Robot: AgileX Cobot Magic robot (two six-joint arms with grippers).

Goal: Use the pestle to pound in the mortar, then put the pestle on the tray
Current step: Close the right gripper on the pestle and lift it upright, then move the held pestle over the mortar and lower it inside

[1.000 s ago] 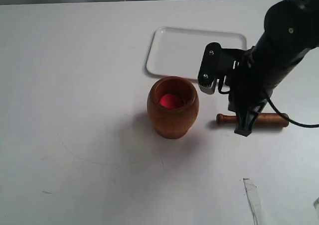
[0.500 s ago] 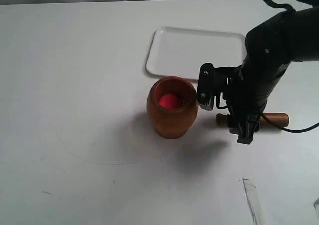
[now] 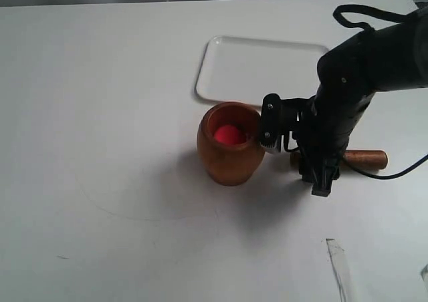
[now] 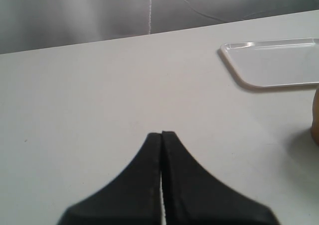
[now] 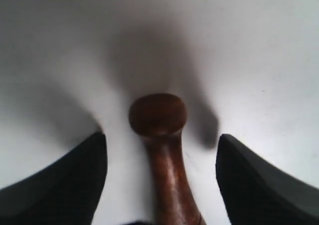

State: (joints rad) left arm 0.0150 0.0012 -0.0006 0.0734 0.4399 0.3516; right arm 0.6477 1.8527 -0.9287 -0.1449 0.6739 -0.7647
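Observation:
The orange-brown mortar [image 3: 231,143] stands upright mid-table and shows red inside. Just right of it the dark brown pestle [image 3: 365,159] lies flat on the table, its knob end pointing at the mortar and partly hidden by my right arm. My right gripper [image 3: 321,175] is lowered over the pestle's narrow neck. In the right wrist view the pestle [image 5: 167,155] runs between the two spread fingers without touching either, so the right gripper [image 5: 160,150] is open. The white tray [image 3: 259,69] lies behind the mortar. My left gripper [image 4: 162,134] is shut on nothing above bare table.
A corner of the tray [image 4: 271,62] shows in the left wrist view, with an orange sliver of the mortar [image 4: 315,120] at the frame edge. A strip of clear tape [image 3: 340,265] lies on the table near the front right.
My right arm has come down, and its gripper, shut before, has opened to straddle the pestle's neck close to the mortar. The pestle, mortar and tray have not moved.

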